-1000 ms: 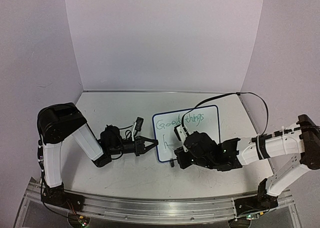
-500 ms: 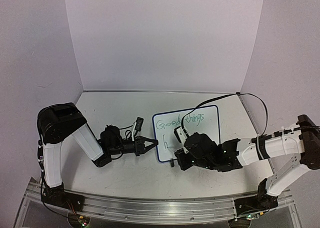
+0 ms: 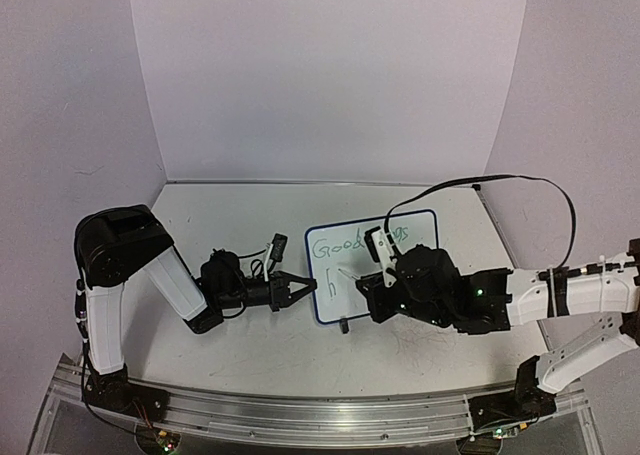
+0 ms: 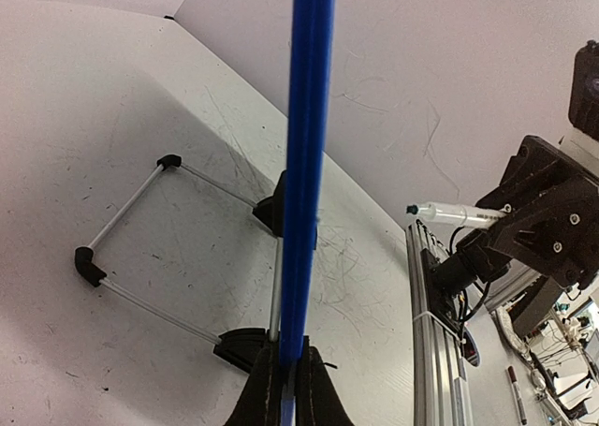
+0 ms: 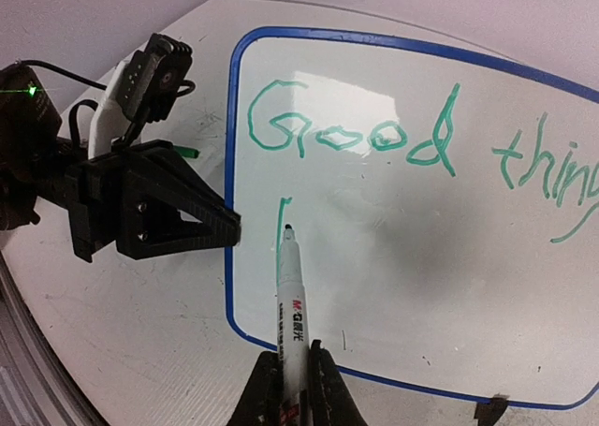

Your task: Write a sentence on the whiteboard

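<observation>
- Left gripper (image 3: 303,288), reaching low, clamps the whiteboard (image 5: 421,286) by its left edge.
- Right gripper (image 5: 292,374) grips a marker (image 5: 288,290), tip held just off the whiteboard under the sentence (image 5: 351,138).
- Whiteboard bare right of the tip.

Quick headcount: one whiteboard (image 5: 421,257), one marker (image 5: 292,304), one table (image 3: 230,225). Two arms, so two grippers: left gripper (image 3: 305,289) and right gripper (image 5: 293,360). The sentence (image 5: 351,136) stands at two green words, "Good" and "things", plus one lone green "h (image 5: 281,222)" underneath. Behind the board I count two black clips (image 4: 271,211) and one wire stand (image 4: 128,206) with two black corner caps (image 4: 89,265).
</observation>
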